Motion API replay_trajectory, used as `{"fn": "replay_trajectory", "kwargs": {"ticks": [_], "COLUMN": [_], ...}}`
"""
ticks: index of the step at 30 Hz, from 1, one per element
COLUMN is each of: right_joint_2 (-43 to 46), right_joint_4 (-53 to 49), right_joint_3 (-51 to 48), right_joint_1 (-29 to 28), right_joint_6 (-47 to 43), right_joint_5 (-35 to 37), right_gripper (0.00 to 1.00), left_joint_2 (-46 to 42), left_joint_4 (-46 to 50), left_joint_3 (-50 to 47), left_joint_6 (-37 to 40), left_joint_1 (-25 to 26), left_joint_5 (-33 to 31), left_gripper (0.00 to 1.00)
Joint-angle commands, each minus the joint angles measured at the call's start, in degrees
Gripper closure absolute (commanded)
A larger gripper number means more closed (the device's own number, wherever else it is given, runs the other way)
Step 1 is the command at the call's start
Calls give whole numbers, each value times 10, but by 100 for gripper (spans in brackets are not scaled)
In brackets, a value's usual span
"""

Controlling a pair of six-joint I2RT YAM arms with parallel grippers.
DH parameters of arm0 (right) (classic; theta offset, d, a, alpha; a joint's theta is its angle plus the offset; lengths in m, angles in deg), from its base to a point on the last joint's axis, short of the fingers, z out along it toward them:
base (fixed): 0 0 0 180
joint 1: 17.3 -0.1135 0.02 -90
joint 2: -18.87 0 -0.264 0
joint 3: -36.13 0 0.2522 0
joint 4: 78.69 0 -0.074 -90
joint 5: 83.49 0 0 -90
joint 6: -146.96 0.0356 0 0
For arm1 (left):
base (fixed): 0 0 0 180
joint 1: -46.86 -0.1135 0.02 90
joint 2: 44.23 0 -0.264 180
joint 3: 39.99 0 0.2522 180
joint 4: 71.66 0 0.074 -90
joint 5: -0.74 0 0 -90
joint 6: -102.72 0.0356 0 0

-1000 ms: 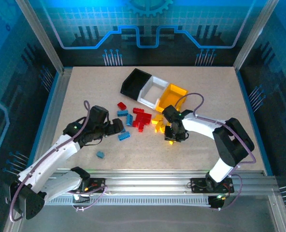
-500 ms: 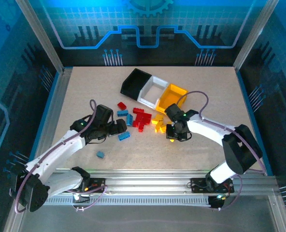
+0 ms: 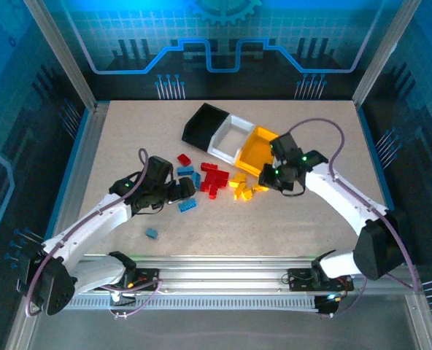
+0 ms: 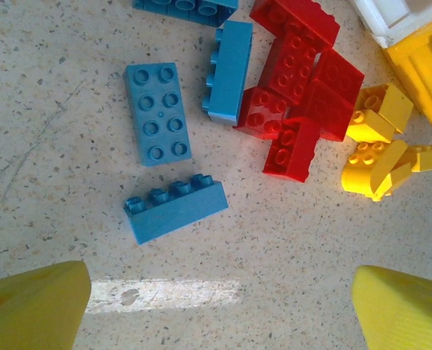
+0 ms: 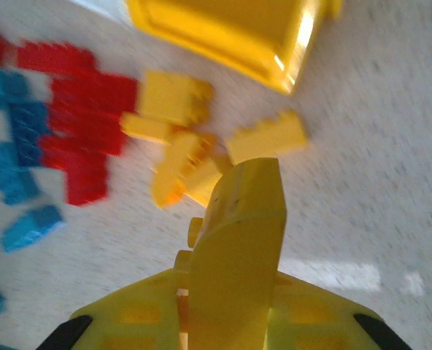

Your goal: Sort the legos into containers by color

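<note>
My right gripper (image 3: 271, 177) is shut on a yellow lego (image 5: 193, 233), whose studs poke out beside the finger. It hovers just at the near edge of the yellow bin (image 3: 257, 150), above the loose yellow legos (image 3: 241, 187). The black bin (image 3: 201, 124) and white bin (image 3: 227, 138) continue the row to the left. My left gripper (image 4: 220, 306) is open over bare table, just short of a blue lego (image 4: 176, 210) lying on its side. Beyond it lie a flat blue lego (image 4: 157, 113) and the red legos (image 4: 303, 80).
A lone blue lego (image 3: 152, 233) lies near the table's front left. A single red lego (image 3: 184, 159) sits left of the pile. Metal frame posts and blue walls ring the table. Bare tabletop spreads right of the bins.
My right gripper has closed on a yellow lego, lifted off the table and swung back and right to the yellow bin. The left gripper has edged slightly toward the blue legos.
</note>
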Motion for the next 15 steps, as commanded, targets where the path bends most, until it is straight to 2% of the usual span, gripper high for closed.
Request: {"fn": "replay_trajectory", "kwargs": {"ticks": [1,8,12,15], "right_joint_2": [-54,-255,-340,-377], "right_joint_4": [-17,-42,-69,-95], "right_joint_3": [80,262,352,404], "right_joint_1": [15,40,45,47], "right_joint_6": [-13,-35,-48,-65], "right_joint_5": [-14,-6,4,21], "right_gripper": [82,82,82,76], "left_joint_2": [-16,-5,-3,-17], "left_joint_4": [14,61,116,146], "left_joint_3": [-3,12,18,10], "left_joint_6": [3,16,18,12], "left_joint_1": [3,-2,-15,-25], "left_joint_5": [13,28,28,27], "left_gripper": [6,6,7,7]}}
